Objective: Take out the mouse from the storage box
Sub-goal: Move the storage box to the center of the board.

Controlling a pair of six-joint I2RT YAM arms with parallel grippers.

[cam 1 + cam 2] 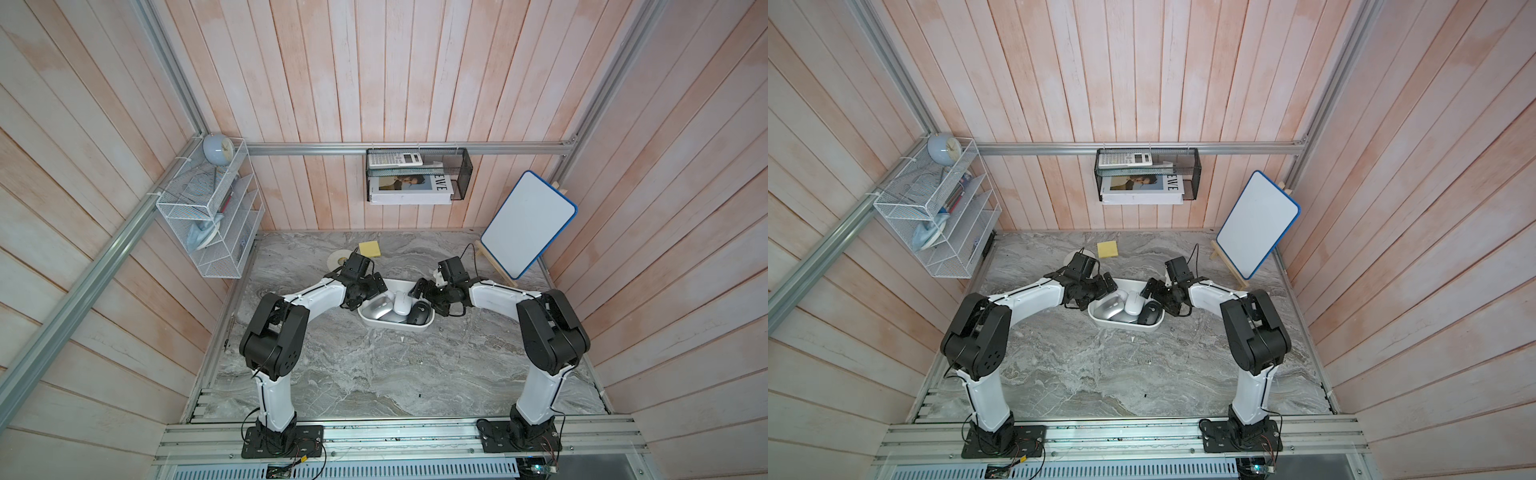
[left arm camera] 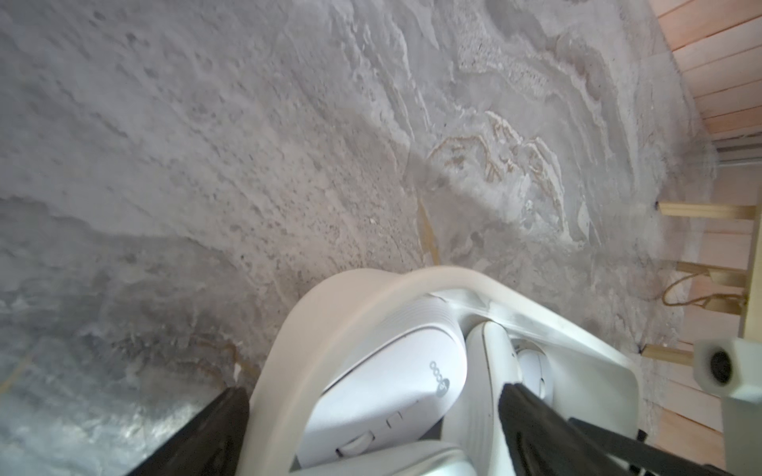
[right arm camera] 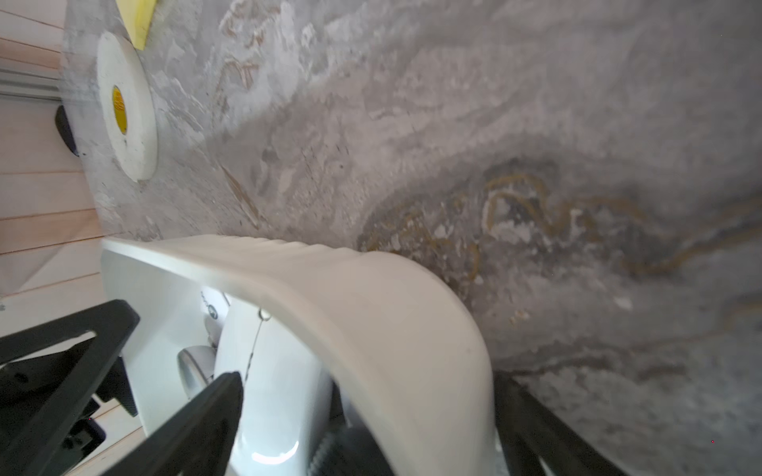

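Marble tabletop [image 1: 374,374], storage box [image 1: 392,326] of mice [image 1: 401,302], open jaws straddling its ends

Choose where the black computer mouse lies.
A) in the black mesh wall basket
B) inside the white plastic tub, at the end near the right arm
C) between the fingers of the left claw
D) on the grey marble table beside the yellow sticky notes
B: in both top views the black computer mouse sits inside the white plastic tub, at the end beside the right arm.
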